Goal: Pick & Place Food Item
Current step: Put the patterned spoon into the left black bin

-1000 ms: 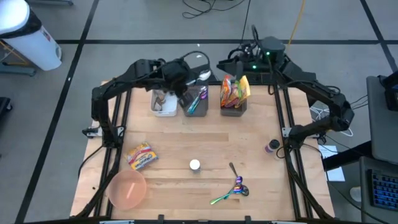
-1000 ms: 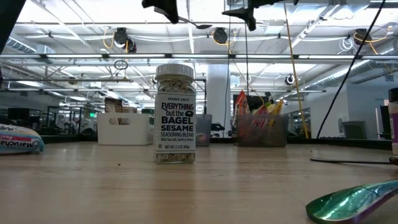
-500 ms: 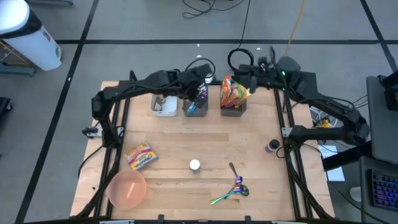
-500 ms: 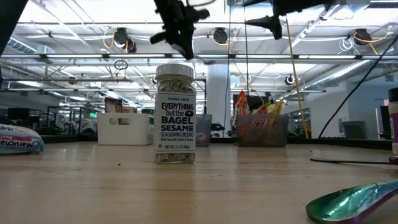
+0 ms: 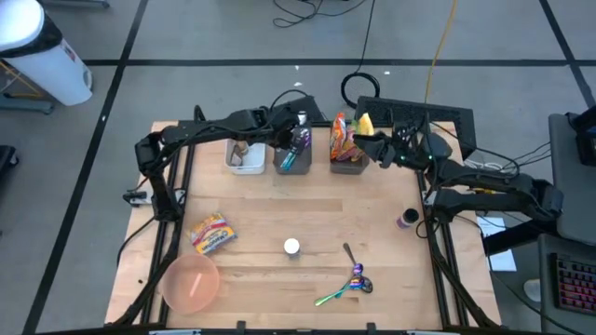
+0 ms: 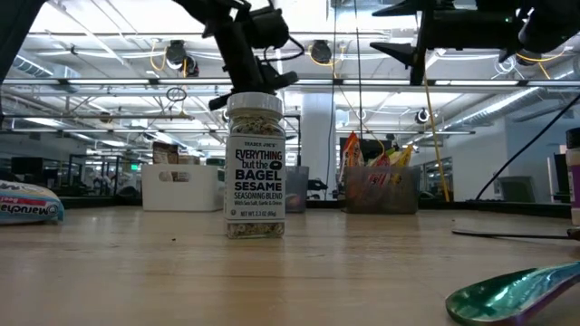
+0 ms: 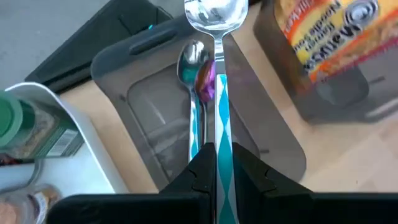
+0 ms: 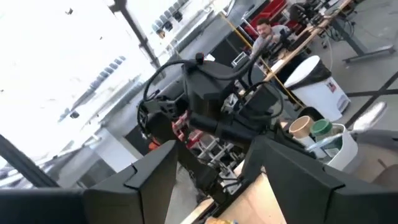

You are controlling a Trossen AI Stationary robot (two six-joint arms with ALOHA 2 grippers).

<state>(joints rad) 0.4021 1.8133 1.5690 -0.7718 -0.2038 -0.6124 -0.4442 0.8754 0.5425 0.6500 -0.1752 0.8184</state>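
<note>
My left gripper [image 7: 217, 163] is shut on a spoon [image 7: 216, 74] with a teal-and-white handle and a silver bowl, over the grey middle bin [image 7: 155, 106] at the table's far edge; it also shows in the high view [image 5: 298, 138]. A second spoon [image 7: 194, 62] lies inside that bin. My right gripper [image 8: 214, 163] is open and empty, beside the dark grey bin of snack bags [image 5: 349, 144]. A snack packet [image 5: 212, 233] and a seasoning jar [image 5: 291, 247] rest on the table. My left gripper pinches the spoon's teal-and-white handle [image 7: 219, 146] between its two fingers. The handle runs along the fingers and the silver bowl [image 7: 215, 12] points ahead of them. The spoon slants down over the grey bin; whether it touches the bin, I cannot tell.
A white bin [image 5: 245, 154] with spice jars stands left of the grey bin. A pink bowl [image 5: 191, 282] sits at the near left, loose spoons [image 5: 352, 279] at the near middle, and a small purple jar [image 5: 407, 219] at the right edge.
My left gripper has gone down and toward the table's right with the spoon, over the grey bin, and has tipped forward. My right arm has swung from the far edge toward the table's right and near side, and now stands beside the snack bin.
</note>
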